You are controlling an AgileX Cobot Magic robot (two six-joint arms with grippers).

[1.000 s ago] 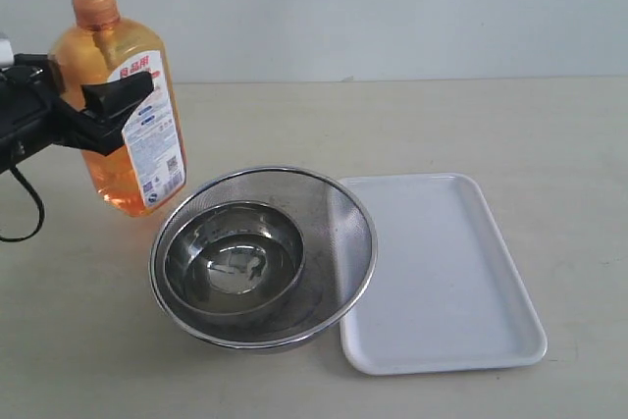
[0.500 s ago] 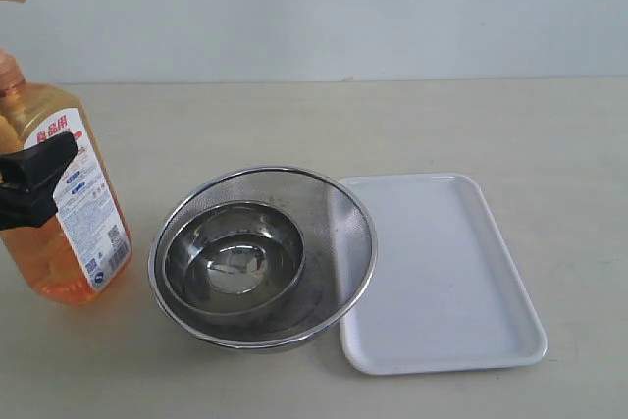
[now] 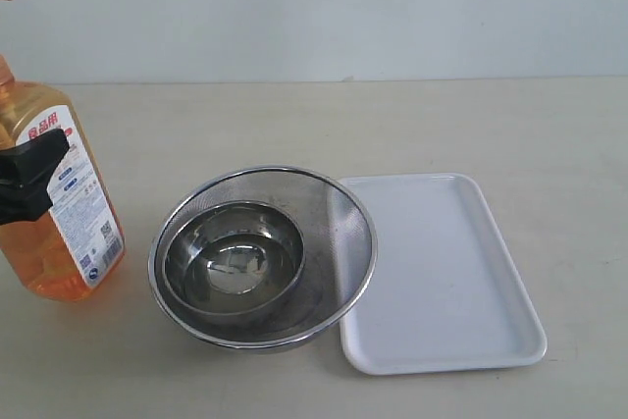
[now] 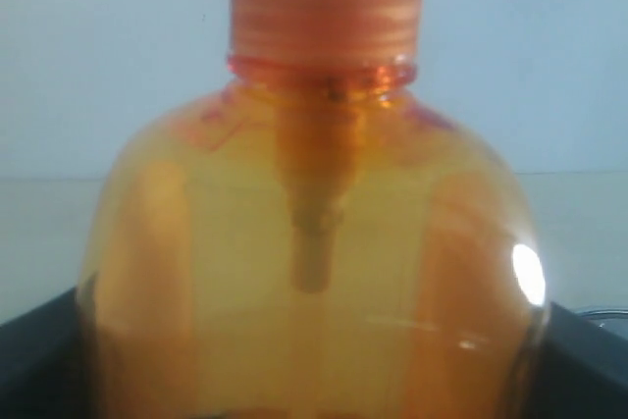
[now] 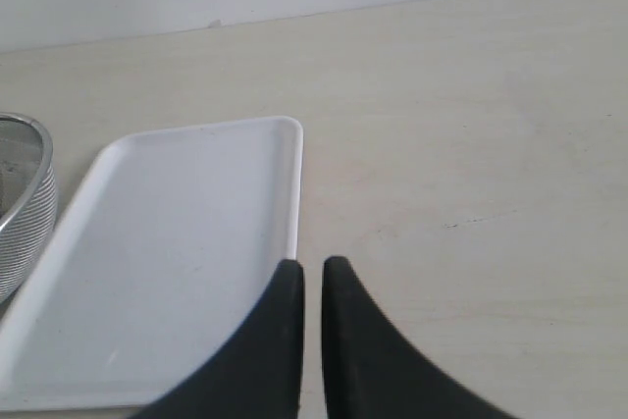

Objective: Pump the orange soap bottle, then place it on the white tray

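Observation:
The orange soap bottle (image 3: pixel 59 228) stands upright at the far left of the exterior view, its pump head cut off by the frame edge. My left gripper (image 3: pixel 29 179) is shut on its upper body, one black finger across the label. In the left wrist view the bottle (image 4: pixel 314 242) fills the picture, with black fingers (image 4: pixel 29 360) at both lower corners. The white tray (image 3: pixel 442 272) lies flat and bare to the right of the bowls. My right gripper (image 5: pixel 312 267) is shut and holds nothing, hovering by the tray's (image 5: pixel 177 242) edge. It is out of the exterior view.
A steel mesh bowl (image 3: pixel 339 218) with a smaller steel bowl (image 3: pixel 233 262) inside it sits between the bottle and the tray, touching the tray's left rim. Its rim (image 5: pixel 25 193) shows in the right wrist view. A pale wall closes the far side.
My left gripper has carried the bottle from the back left down and leftward to the front left. The bowls and tray have not moved.

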